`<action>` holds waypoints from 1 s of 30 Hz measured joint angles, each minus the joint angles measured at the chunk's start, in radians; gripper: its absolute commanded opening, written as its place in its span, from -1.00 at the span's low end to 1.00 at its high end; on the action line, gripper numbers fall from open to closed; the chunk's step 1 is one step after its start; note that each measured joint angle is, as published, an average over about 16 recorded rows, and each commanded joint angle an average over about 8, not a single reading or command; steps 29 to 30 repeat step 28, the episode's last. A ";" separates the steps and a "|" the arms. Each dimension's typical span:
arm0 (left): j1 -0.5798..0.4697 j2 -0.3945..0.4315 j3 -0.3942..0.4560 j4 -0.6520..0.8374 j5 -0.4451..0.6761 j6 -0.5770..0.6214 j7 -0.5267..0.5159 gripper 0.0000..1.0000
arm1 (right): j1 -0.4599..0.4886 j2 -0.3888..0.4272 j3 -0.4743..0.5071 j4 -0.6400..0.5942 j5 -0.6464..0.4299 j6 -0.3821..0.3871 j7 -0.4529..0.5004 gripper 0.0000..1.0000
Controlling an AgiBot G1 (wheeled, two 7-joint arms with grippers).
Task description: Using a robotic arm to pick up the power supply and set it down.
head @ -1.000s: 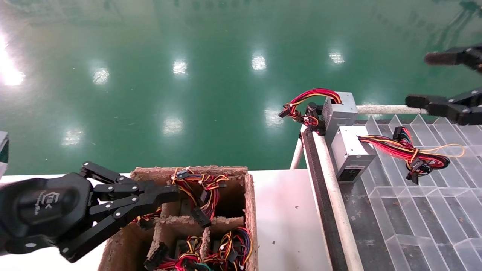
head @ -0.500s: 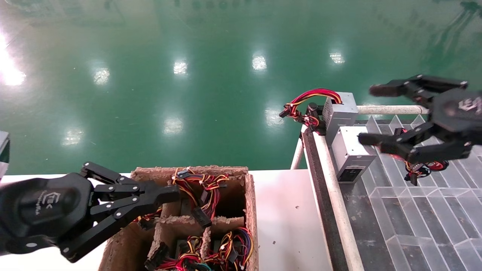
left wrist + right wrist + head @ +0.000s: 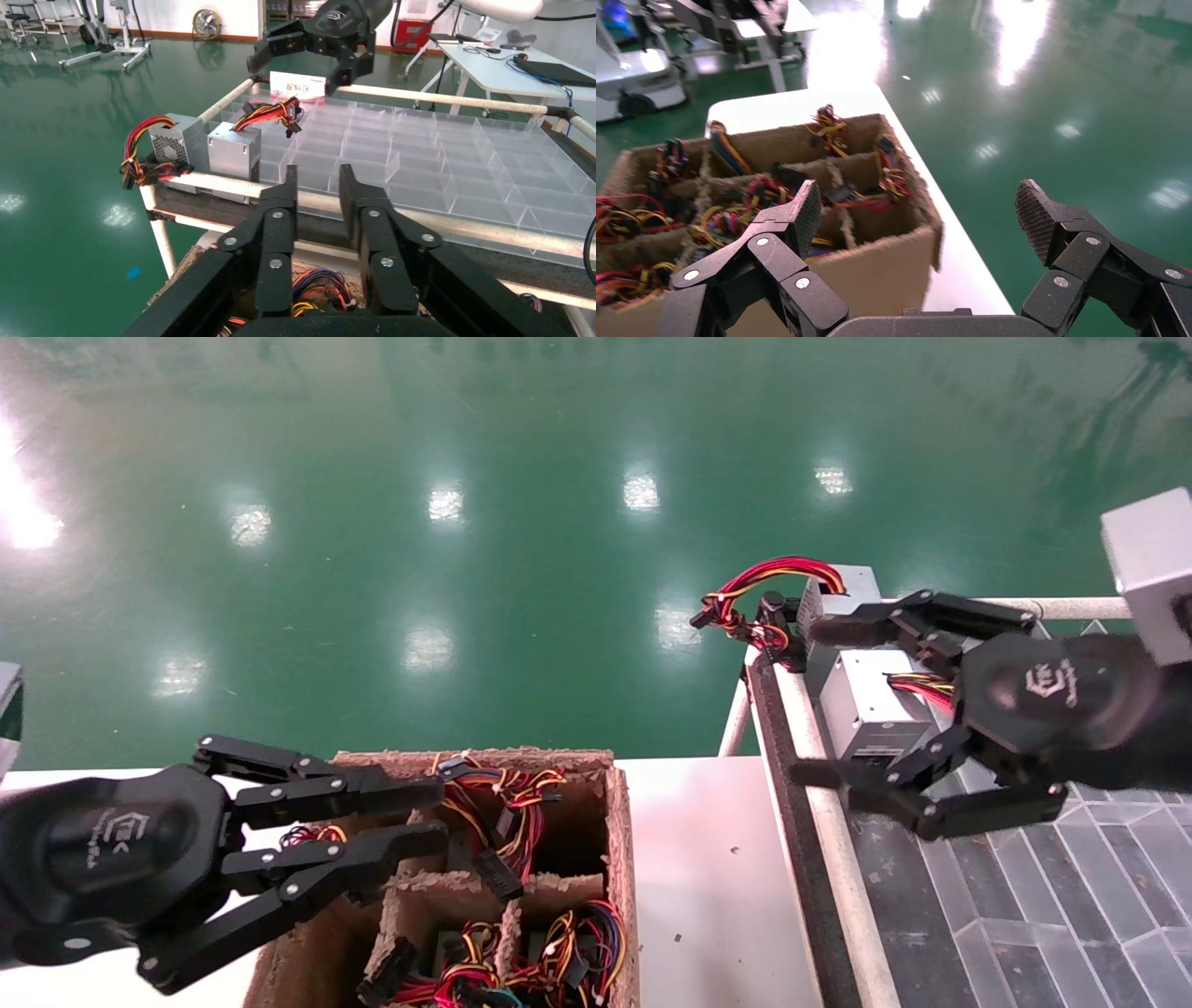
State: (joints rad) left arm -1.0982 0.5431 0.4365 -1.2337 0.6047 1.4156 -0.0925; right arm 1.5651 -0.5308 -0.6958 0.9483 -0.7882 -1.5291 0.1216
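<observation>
Both pincers are matte black, built from multi-link bars pinned with small silver screws. The left pincer (image 3: 438, 817) grows from a rounded black housing stamped with a faint pale logo, its two long fingers flat and narrow. The right pincer (image 3: 819, 700) has the same bulbous black body with a clearer white logo, and a pale grey cube (image 3: 1150, 570) sits at its wrist. Its fingertips (image 3: 1035, 217) carry finely textured dark pads.
</observation>
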 measured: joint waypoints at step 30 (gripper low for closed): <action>0.000 0.000 0.000 0.000 0.000 0.000 0.000 1.00 | -0.431 -0.071 0.366 0.295 0.051 0.029 0.058 1.00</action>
